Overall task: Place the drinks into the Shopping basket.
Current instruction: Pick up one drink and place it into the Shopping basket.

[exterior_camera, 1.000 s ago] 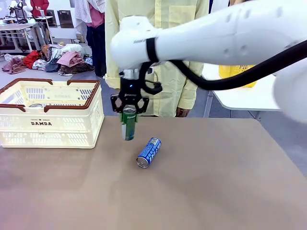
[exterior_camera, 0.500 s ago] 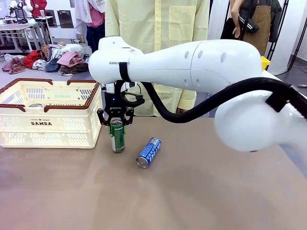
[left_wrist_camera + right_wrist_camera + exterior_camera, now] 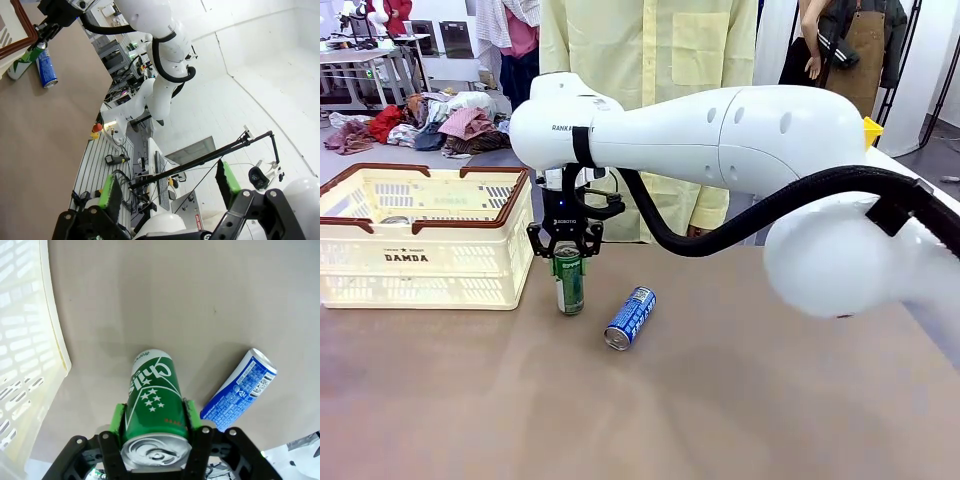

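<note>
Beside one basket [image 3: 430, 272], pincer [image 3: 566, 252] holds one green can [image 3: 569, 288] near one blue can [image 3: 630, 318].

We see the green can [image 3: 569, 287] upright, clamped at its top in the right pincer [image 3: 567, 260], just beside the cream DAMDA basket [image 3: 470, 272]; the blue can [image 3: 630, 318] lies on its side nearby on the bench [image 3: 720, 400]

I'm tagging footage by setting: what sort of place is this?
Probably a robotics lab, not a shop: a white robot arm works at a table, a bench of cables and tools stands nearby, and clothes lie heaped on the floor.
</note>
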Robot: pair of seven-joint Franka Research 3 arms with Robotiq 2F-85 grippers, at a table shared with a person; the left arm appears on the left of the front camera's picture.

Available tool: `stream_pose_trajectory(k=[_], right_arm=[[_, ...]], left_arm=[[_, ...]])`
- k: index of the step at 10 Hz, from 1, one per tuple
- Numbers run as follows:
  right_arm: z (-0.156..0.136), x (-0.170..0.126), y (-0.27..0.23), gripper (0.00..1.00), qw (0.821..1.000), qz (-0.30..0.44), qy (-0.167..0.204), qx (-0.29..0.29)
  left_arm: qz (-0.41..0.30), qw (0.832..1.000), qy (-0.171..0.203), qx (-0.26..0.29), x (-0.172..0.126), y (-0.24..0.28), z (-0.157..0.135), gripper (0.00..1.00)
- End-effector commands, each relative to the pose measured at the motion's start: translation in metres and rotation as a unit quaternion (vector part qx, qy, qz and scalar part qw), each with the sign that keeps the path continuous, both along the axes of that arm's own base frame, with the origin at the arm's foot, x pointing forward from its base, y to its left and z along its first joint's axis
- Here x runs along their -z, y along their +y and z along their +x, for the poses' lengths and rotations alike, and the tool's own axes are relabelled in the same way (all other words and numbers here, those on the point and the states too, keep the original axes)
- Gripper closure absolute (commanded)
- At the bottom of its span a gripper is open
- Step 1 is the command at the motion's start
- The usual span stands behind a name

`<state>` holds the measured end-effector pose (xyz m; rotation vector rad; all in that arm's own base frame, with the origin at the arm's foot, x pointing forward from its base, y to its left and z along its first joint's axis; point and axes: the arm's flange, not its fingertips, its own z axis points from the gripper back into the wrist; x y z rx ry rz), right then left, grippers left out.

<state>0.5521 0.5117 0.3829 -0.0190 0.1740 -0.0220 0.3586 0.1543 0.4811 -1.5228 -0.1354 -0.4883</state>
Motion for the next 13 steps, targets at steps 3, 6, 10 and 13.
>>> stream_pose_trajectory(k=[3, 6, 10, 13], right_arm=[[0.004, -0.011, 0.000, 0.00, 1.000, -0.001, -0.005, 0.020], [0.004, -0.014, -0.008, 0.00, 1.000, 0.007, -0.007, 0.027], [0.002, -0.082, -0.062, 0.00, 0.999, 0.034, -0.018, 0.038], [-0.030, -0.178, -0.179, 0.00, 0.988, 0.104, -0.031, 0.113]], left_arm=[[0.001, 1.000, -0.001, 0.003, -0.003, 0.006, -0.003, 0.00], [0.001, 1.000, -0.001, 0.003, -0.003, 0.006, -0.003, 0.00], [0.001, 1.000, -0.001, 0.003, -0.003, 0.006, -0.003, 0.00], [0.001, 1.000, -0.001, 0.003, -0.003, 0.006, -0.003, 0.00]])
